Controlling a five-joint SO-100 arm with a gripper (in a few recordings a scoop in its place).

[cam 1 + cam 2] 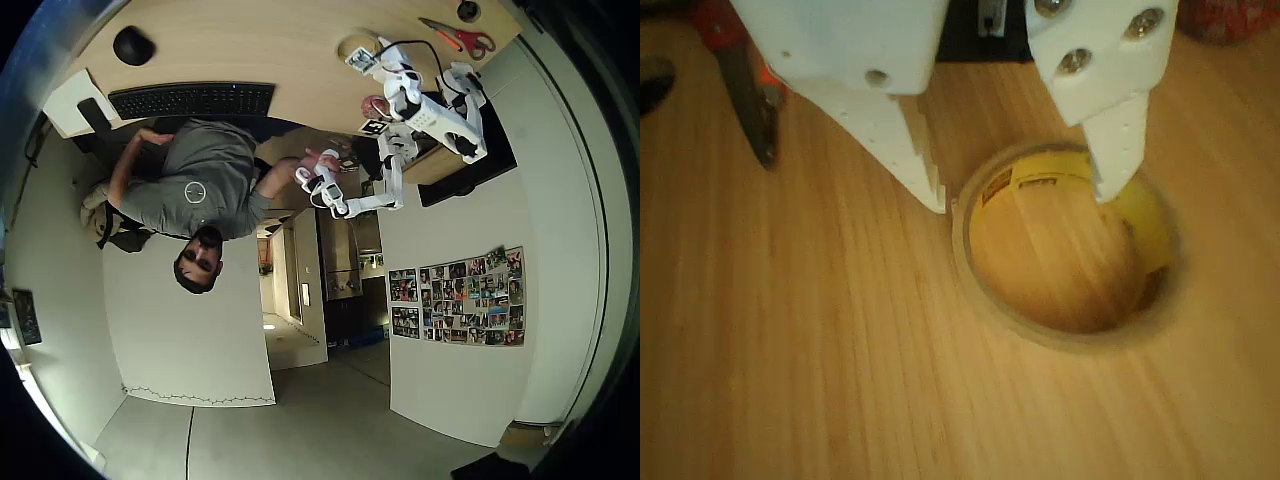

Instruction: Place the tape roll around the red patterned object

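— So where's the tape roll [1065,250]?
— Flat on the wooden table [790,380], wrist view. One white finger [1115,150] dips inside the ring's far rim, the other [905,150] sits just outside its left edge.
— Gripper [1025,195]?
— Spread, straddling the rim, not squeezing it.
— The ball [1230,18]?
— Far right corner, apart from the roll.
— Anything else?
— Scissors [745,85] far left. Overhead, a person [195,195] sits by a keyboard [190,100].

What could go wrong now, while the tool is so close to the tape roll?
The open tool straddles the far rim of the tape roll; one finger is over the hole. The thin rim may slip when it closes. The scissors lie nearby and could get bumped.
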